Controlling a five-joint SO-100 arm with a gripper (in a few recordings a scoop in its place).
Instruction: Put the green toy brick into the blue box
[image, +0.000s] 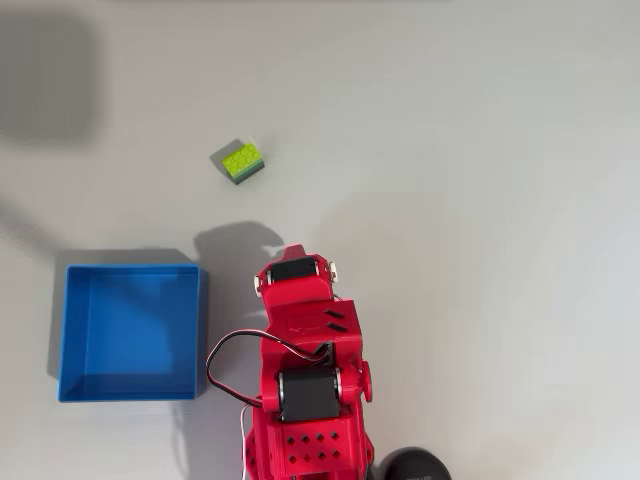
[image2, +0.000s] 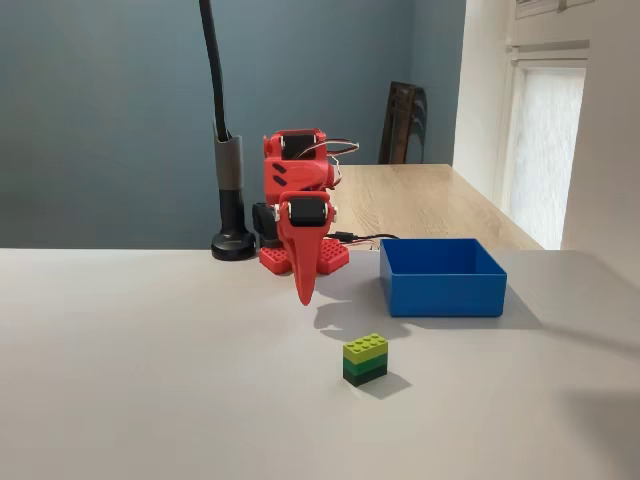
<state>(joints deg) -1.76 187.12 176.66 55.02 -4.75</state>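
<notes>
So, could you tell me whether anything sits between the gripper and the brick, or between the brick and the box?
Nothing visible does. In the fixed view the gripper hangs pointing down above bare table, with the brick in front of it. The overhead view shows only bare table between the brick and the box.

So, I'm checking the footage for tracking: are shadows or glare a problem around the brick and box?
Overhead view: soft grey shadows fall left of the blue box and above the arm; the green toy brick is sharp and glare-free. Fixed view: the brick casts a small shadow to its right, the box a longer one; bright window at right, nothing blurred.
</notes>
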